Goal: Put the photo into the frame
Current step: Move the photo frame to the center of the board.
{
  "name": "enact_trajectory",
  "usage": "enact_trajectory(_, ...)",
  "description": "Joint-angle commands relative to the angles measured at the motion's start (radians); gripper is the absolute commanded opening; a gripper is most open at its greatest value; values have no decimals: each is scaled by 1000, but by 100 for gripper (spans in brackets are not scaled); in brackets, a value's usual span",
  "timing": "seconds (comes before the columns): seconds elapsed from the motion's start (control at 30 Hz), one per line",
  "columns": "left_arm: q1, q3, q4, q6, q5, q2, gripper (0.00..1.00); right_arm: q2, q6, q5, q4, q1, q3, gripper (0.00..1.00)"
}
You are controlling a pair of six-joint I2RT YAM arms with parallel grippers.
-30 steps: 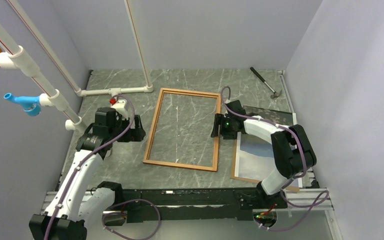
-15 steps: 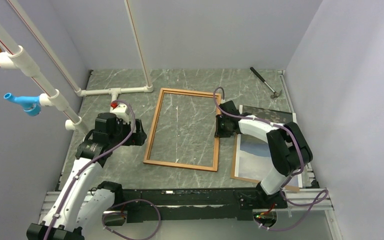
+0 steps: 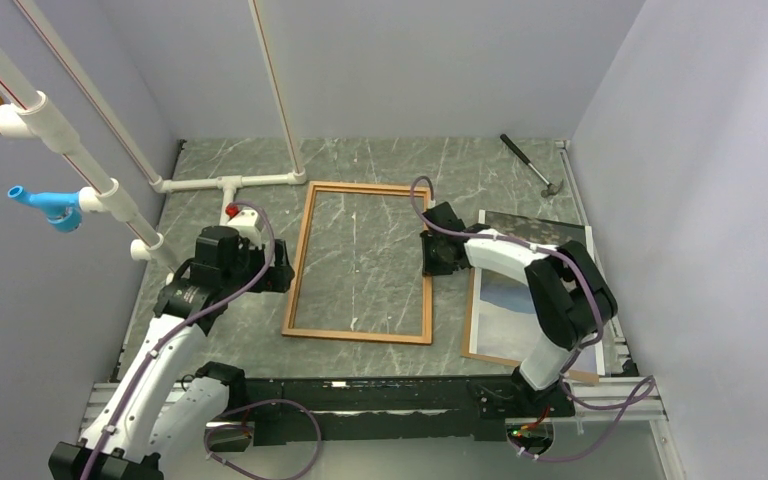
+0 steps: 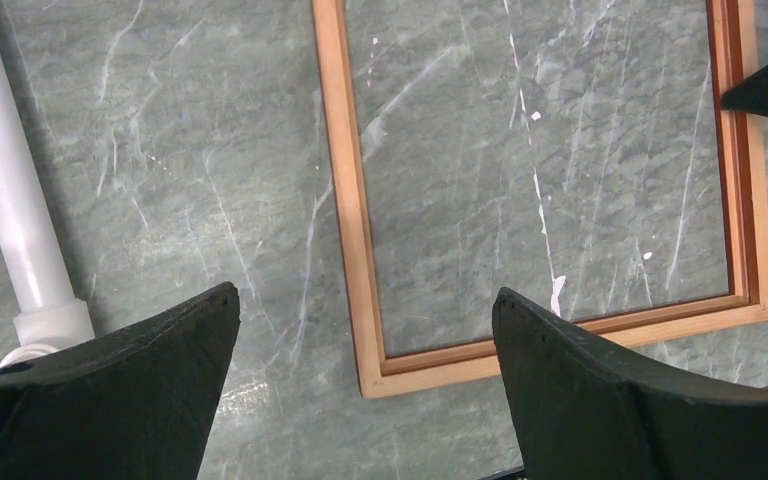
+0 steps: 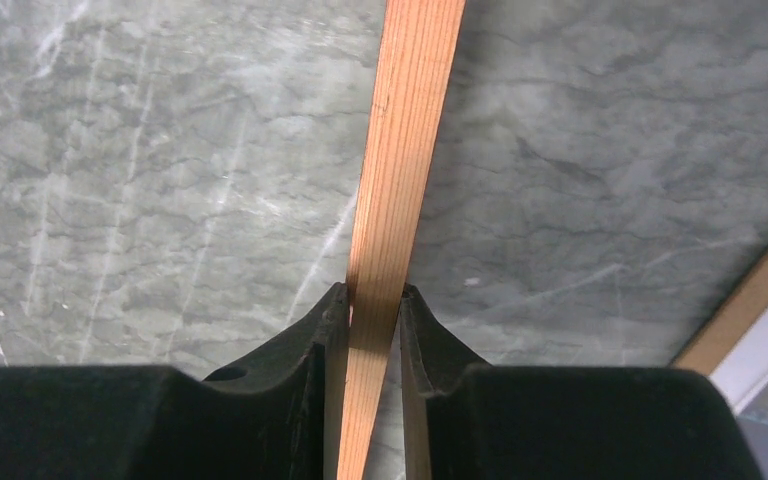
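The frame (image 3: 357,335), a thin reddish-brown wooden rectangle, lies flat in the middle of the table. My right gripper (image 3: 432,256) is at its right rail, and the right wrist view shows the gripper (image 5: 373,300) shut on that rail (image 5: 405,150). Right of the frame lies the photo (image 3: 508,300), partly under the right arm. My left gripper (image 3: 278,268) hovers open by the left rail; in the left wrist view the gripper (image 4: 365,293) straddles the frame's (image 4: 345,200) near-left corner without touching it.
A brown backing panel (image 3: 520,362) sticks out beneath the photo. A hammer (image 3: 530,163) lies at the back right. White pipework (image 3: 225,183) runs along the back left, with a pipe (image 4: 0,180) left of my left gripper. Walls close in both sides.
My right gripper has closed on the frame's right rail and shifted left, and the frame has slid left with it. The left arm has edged slightly nearer.
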State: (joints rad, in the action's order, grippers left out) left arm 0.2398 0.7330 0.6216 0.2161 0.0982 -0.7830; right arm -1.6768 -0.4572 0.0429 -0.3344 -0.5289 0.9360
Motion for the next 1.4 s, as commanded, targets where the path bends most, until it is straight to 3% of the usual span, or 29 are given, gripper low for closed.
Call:
enact_trajectory(0.0, 21, 28, 7, 11, -53, -10, 99, -66, 18, -12, -78, -50, 58, 0)
enact_trajectory(0.27, 37, 31, 14, 13, -76, -15, 99, -118, -17, -25, -85, -99, 131, 0)
enact_trajectory(0.67, 82, 35, 30, 22, -95, -25, 99, -189, -275, -104, -43, -100, 177, 0)
enact_trajectory(1.23, 123, 38, 43, 29, -157, -30, 99, -200, -309, -96, -44, -100, 219, 0)
enact_trajectory(1.3, 127, 40, 44, 28, -161, -30, 99, -171, -293, -80, -38, -101, 203, 5)
enact_trajectory(1.37, 130, 40, 42, 27, -160, -30, 99, -125, -280, -54, -39, -101, 190, 25)
